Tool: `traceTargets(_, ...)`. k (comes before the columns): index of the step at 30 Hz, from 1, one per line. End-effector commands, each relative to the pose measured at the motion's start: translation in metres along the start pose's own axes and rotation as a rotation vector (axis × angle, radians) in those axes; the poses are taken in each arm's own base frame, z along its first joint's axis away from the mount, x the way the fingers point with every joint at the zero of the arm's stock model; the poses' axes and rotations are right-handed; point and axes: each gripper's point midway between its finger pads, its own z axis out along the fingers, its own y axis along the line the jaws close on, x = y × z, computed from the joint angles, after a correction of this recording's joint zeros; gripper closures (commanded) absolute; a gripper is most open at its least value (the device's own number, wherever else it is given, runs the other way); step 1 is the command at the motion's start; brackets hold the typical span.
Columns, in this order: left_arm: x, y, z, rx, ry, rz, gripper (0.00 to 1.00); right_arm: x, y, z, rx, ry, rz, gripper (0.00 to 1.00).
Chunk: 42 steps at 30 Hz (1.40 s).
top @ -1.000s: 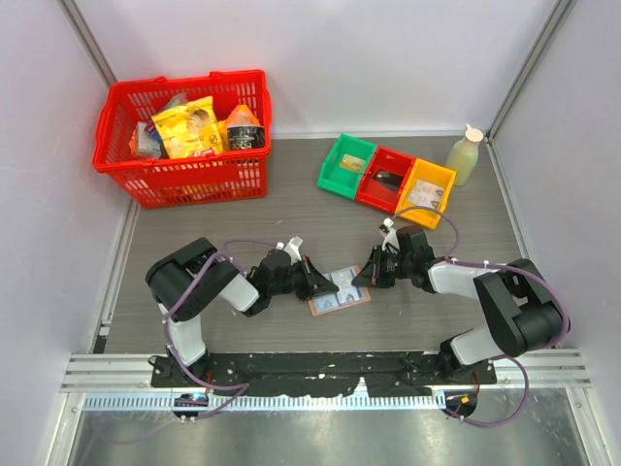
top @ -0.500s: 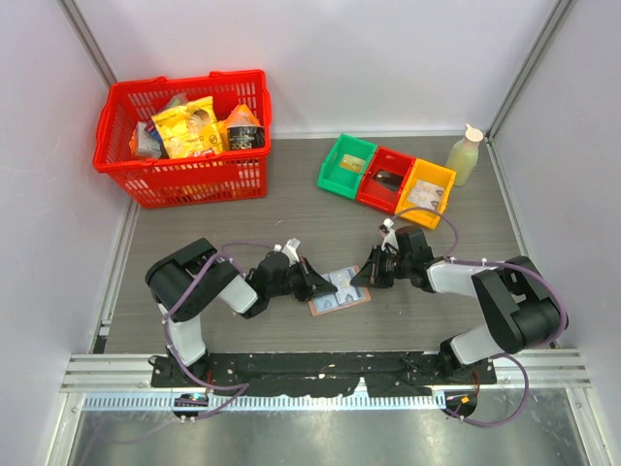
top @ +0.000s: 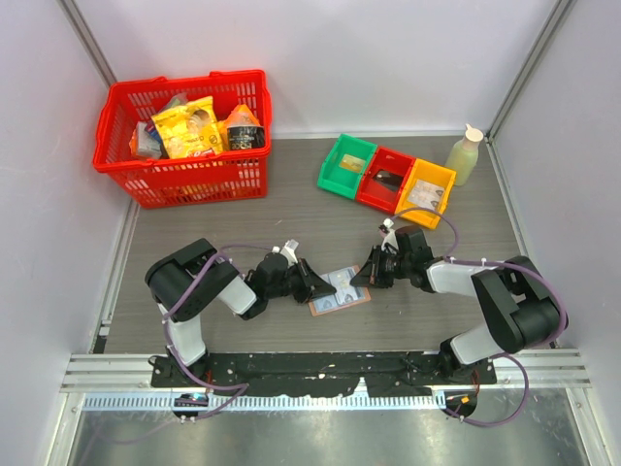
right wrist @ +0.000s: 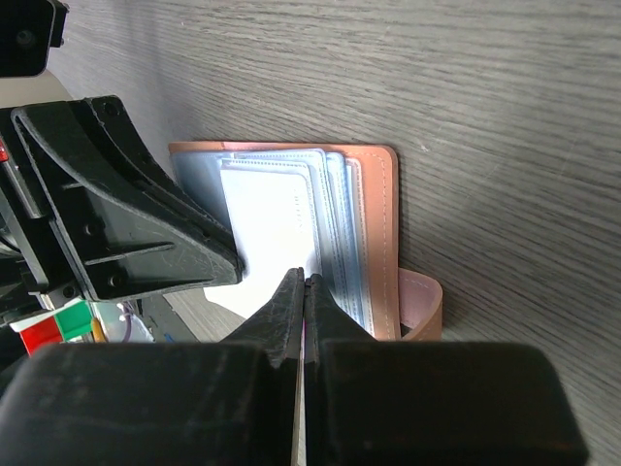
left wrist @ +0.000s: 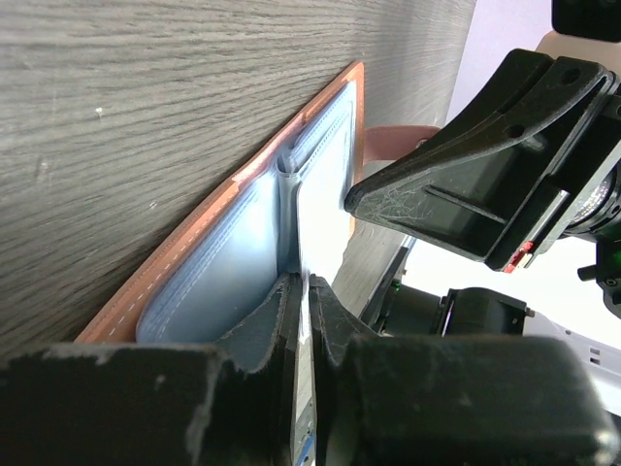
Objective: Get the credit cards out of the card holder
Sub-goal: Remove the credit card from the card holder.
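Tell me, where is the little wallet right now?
In the top view, the card holder lies open on the table toward the near edge, right between the left pincer and the right pincer.

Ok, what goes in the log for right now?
wallet open on table | left tool pinching card | right tool shut at wallet

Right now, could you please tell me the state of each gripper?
Left gripper: closed on the edge of a credit card.
Right gripper: closed, holding nothing.
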Motion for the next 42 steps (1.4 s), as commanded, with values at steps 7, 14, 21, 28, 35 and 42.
traceTargets(7, -0.002, -0.001, -0.003, 0.011, -0.015, 0.006, 0.99, 0.021, -0.060, -0.009, 0.254, 0.007, 0.052, 1.00)
traceTargets(14, -0.001, 0.001, -0.005, 0.005, -0.015, -0.002, 1.00, 0.028, -0.070, -0.008, 0.287, 0.034, 0.071, 1.00)
traceTargets(21, 0.000, 0.005, -0.009, -0.015, -0.016, -0.005, 1.00, 0.028, -0.077, -0.009, 0.329, 0.039, 0.065, 1.00)
traceTargets(28, -0.002, 0.004, -0.005, -0.035, -0.015, 0.007, 1.00, 0.022, -0.056, -0.009, 0.236, 0.040, 0.030, 0.96)
traceTargets(35, -0.004, 0.004, -0.003, -0.043, -0.014, 0.006, 1.00, 0.013, -0.037, -0.008, 0.161, 0.035, -0.039, 0.90)
traceTargets(42, -0.005, 0.004, -0.003, -0.053, -0.019, 0.016, 1.00, -0.013, -0.001, -0.015, 0.057, -0.038, -0.114, 0.91)
